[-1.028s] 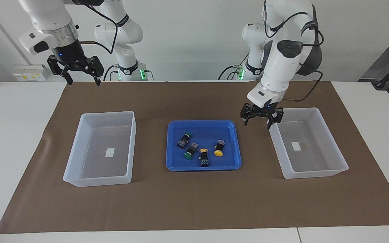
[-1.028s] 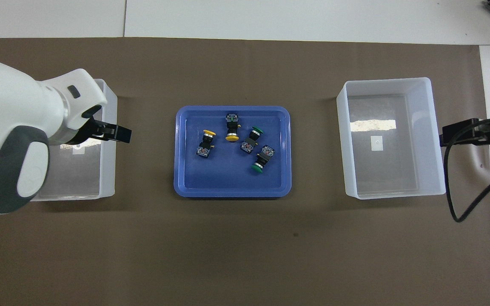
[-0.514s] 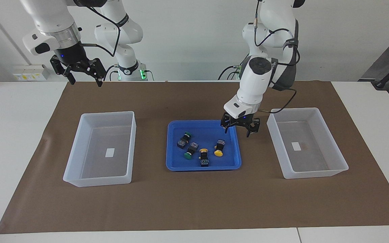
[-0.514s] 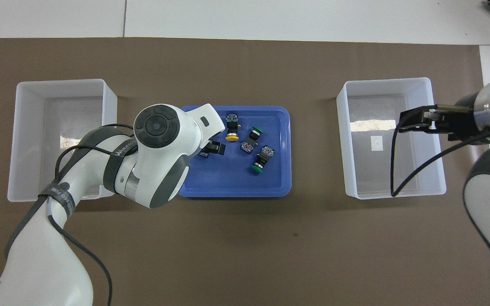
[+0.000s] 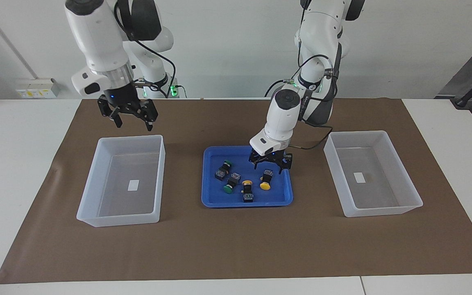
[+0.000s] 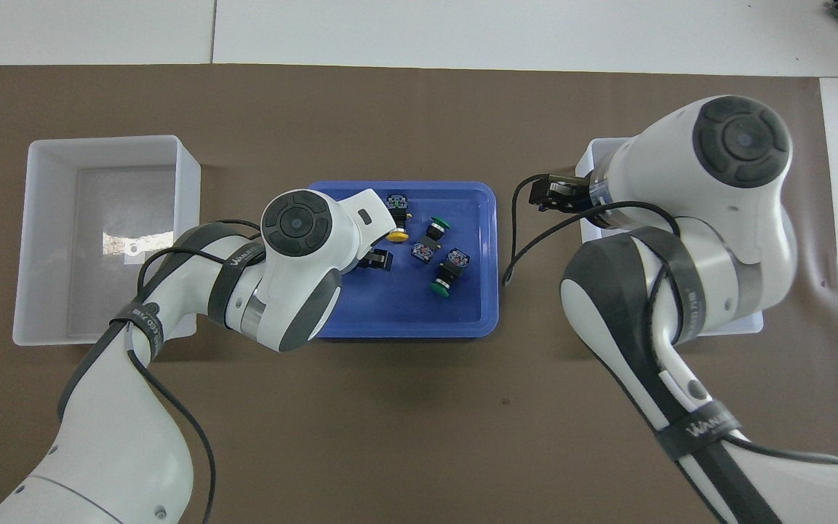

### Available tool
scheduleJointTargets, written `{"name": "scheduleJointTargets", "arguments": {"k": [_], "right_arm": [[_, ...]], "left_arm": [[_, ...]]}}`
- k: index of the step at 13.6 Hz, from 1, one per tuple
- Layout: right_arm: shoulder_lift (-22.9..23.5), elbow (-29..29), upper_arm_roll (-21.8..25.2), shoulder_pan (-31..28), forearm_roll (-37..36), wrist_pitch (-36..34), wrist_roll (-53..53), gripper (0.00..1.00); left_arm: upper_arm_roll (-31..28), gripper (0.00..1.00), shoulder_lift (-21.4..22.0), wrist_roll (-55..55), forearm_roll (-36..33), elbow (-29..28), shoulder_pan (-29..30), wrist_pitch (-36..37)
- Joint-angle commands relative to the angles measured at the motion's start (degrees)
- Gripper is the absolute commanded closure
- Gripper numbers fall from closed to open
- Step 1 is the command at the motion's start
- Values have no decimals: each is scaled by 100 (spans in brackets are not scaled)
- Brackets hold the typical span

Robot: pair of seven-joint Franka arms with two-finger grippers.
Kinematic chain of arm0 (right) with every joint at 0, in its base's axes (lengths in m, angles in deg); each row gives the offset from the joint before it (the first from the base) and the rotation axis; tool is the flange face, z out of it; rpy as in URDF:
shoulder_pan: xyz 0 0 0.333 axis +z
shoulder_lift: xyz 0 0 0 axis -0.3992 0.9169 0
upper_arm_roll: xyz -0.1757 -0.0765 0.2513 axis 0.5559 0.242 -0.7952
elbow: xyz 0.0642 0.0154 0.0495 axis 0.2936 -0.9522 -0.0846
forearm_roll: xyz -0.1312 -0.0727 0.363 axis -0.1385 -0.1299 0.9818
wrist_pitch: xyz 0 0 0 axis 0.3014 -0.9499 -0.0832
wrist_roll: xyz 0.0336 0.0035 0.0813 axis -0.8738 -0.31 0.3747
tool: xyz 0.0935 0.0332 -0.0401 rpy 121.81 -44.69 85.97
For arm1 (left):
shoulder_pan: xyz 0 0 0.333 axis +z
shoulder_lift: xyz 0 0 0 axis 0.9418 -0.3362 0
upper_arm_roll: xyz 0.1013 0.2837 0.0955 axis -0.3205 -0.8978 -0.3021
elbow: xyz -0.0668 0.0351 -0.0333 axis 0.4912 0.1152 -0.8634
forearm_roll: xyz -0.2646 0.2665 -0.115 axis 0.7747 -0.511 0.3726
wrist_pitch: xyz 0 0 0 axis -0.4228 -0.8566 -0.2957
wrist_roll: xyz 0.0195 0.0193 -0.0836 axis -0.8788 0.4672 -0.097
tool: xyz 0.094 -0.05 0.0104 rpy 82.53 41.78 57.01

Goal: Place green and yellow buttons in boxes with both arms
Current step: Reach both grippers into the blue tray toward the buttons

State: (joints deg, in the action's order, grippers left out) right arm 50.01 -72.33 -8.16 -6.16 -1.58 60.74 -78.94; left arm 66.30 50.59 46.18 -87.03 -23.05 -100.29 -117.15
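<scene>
Four buttons lie in the blue tray (image 5: 219, 201). Two have green caps (image 5: 223, 169) (image 5: 230, 185) and two have yellow caps (image 5: 247, 191) (image 5: 265, 180). My left gripper (image 5: 269, 168) is open and hangs low over the tray, just above the yellow button toward the left arm's end. My right gripper (image 5: 134, 125) is open and empty, in the air by the tray-side rim of the box (image 5: 130, 138) at the right arm's end. The other box (image 5: 359, 133) is empty. In the overhead view my left arm hides one yellow button; the other (image 6: 395, 233) and both green ones (image 6: 433, 237) (image 6: 445, 275) show.
A brown mat (image 5: 236, 246) covers the table between the white margins. The tray (image 6: 404, 331) sits midway between the two boxes. In the overhead view my right arm covers most of the box (image 6: 597, 149) at its end; most of the other box (image 6: 110, 140) shows.
My left gripper has swung from beside its box to over the tray and come down above the yellow button. My right gripper has moved toward the table's middle and lower, by its box's rim.
</scene>
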Motion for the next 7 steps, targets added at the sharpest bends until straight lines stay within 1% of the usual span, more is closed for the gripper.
{"name": "scheduleJointTargets", "arguments": {"k": [1,2,4,5,7], "right_arm": [[348,-46,-21,345,93,530,-745,0],[444,-99,-12,495,145,705,-956,0],[577,-309,-21,663,181,1188,-1195,0],[629,-362,-21,698,216,1321,-1274,0],[770,-380,-21,909,234,1462,-1502,0]], "left_arm": [[-95,97,91,218,5,-200,-101,-125],[-103,100,91,218,5,-174,-101,-90],[-130,100,143,227,14,-147,-92,-55],[-130,100,248,227,14,-147,-40,-37],[-156,100,660,209,5,-156,118,172]]}}
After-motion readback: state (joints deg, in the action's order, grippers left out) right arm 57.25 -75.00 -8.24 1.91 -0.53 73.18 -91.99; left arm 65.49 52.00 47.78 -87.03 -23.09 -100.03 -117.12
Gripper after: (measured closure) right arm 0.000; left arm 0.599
